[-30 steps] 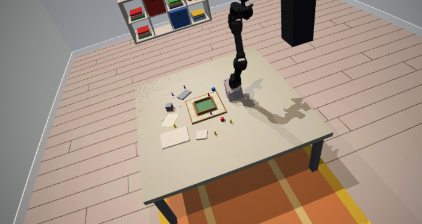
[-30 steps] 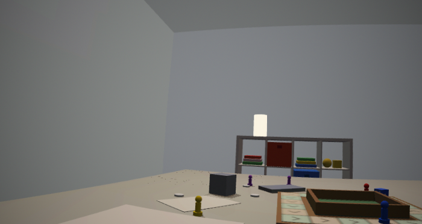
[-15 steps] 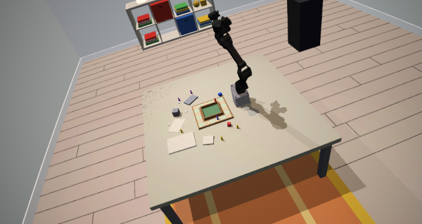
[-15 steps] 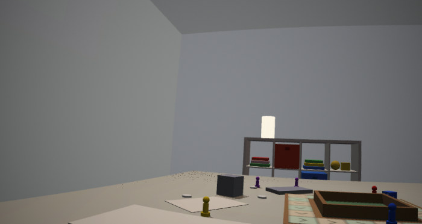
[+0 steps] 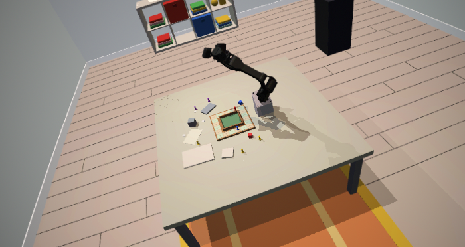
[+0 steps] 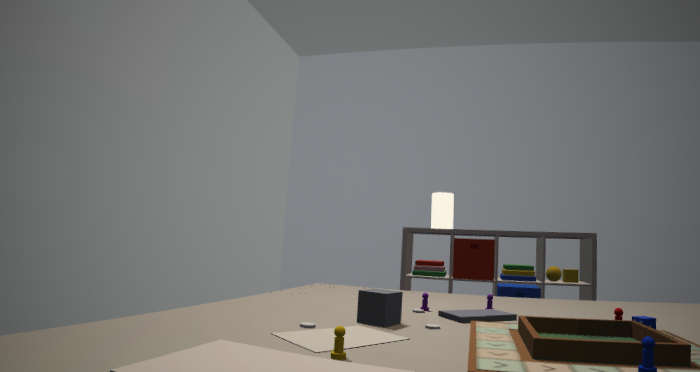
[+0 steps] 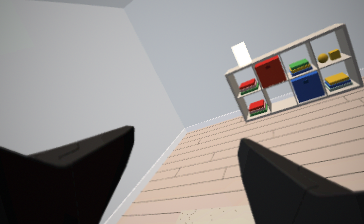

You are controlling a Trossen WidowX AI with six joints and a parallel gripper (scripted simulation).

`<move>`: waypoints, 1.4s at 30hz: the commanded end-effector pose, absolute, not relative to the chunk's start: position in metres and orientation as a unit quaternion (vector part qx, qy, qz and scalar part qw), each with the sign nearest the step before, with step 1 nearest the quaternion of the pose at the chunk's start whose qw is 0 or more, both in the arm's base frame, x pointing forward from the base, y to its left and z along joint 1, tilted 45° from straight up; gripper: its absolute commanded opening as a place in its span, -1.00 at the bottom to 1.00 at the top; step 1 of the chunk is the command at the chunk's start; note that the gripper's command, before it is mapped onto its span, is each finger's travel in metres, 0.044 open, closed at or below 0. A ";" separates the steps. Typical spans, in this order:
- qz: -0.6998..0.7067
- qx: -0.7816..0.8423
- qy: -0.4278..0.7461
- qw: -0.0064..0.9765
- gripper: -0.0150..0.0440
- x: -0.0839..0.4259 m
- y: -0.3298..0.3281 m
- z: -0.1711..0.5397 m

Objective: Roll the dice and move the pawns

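Note:
The red die [image 5: 250,135] lies on the table just off the board's front edge. The blue die [image 5: 240,102] [image 6: 644,322] lies on the table behind the board. The tray [image 5: 234,126] [image 6: 610,352] with a green floor sits in the middle of the board [image 5: 215,125] [image 6: 500,364] and holds no die. The red pawn [image 5: 235,108] [image 6: 618,313] stands at the board's back side, the blue pawn [image 5: 237,128] [image 6: 647,354] at its front side. My gripper [image 5: 206,53] [image 7: 186,140] is raised high above the table, partly open and empty. The numbers on the dice are too small to read.
Yellow pawns [image 5: 260,138] [image 6: 339,345] and purple pawns [image 5: 195,108] [image 6: 425,302] stand around the board. A dark cube [image 5: 191,122] [image 6: 379,308], a grey slab [image 5: 208,108] [image 6: 477,315], a paper sheet [image 5: 192,136] [image 6: 340,338], pale flat pieces [image 5: 198,156] and small white discs [image 6: 307,325] lie left of it.

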State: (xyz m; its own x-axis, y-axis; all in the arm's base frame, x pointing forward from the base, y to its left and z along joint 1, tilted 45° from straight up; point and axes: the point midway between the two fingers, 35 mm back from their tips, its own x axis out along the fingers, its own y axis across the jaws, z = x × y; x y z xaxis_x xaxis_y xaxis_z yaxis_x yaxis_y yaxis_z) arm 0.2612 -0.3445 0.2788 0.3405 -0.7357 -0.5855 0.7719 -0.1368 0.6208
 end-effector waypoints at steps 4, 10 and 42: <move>-0.447 0.509 0.153 0.720 0.44 0.320 -0.248 0.244; -0.332 0.515 0.273 0.742 0.44 0.345 -0.151 0.211; 0.165 0.375 0.684 0.603 0.44 0.184 0.174 0.125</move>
State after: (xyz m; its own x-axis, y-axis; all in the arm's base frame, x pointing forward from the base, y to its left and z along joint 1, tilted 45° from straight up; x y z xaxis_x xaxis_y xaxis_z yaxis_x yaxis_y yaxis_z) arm 0.1892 0.1713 0.1219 0.0163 0.7022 -0.7118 0.3211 0.6705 0.6688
